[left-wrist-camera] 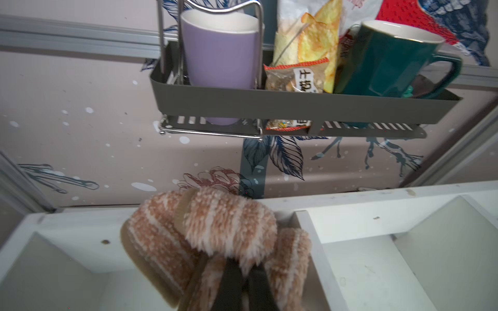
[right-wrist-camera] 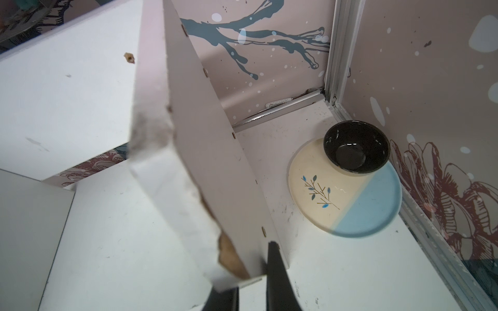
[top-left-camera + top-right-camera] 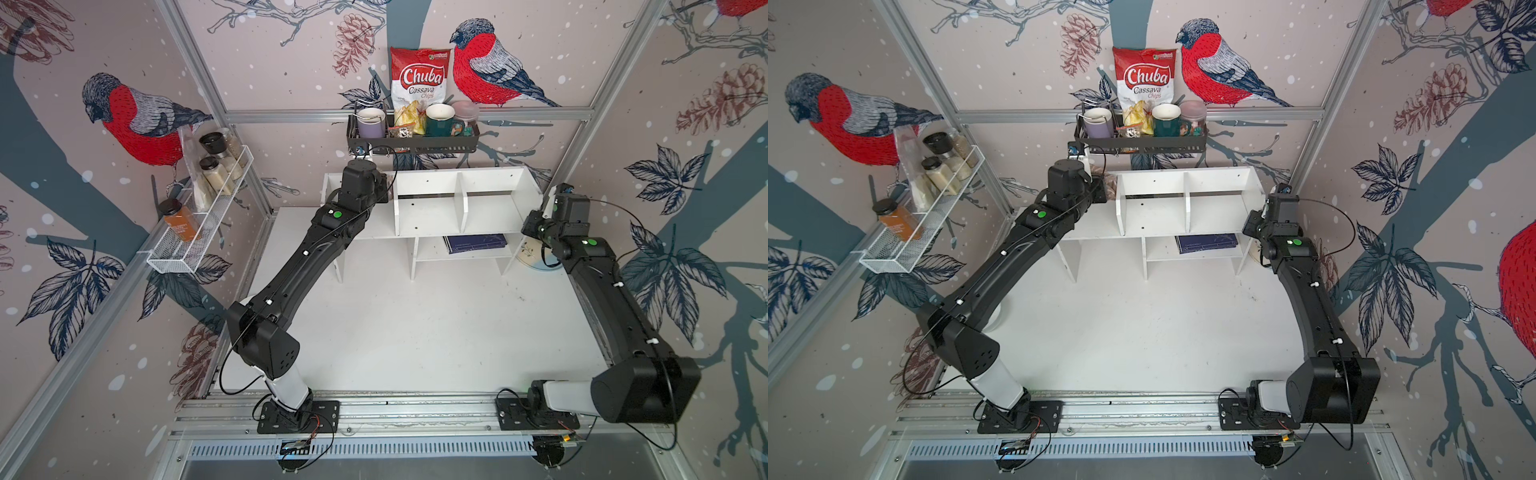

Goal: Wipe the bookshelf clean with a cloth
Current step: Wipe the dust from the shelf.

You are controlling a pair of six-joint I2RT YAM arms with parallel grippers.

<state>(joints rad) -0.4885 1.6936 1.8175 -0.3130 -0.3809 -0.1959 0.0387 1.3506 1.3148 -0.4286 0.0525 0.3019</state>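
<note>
Cloth sits bunched in the clenched left gripper, over the 9 o'clock compartment of the bookshelf. Right gripper clamps the bookshelf's end panel at 3 o'clock

The left gripper's dark jaws pinch the fluffy tan cloth, which bunches up over the end compartment of the shelf, just beside a divider. On the wall above hangs a grey rack holding a purple cup, a chip bag, a small snack packet and a green mug.
</note>
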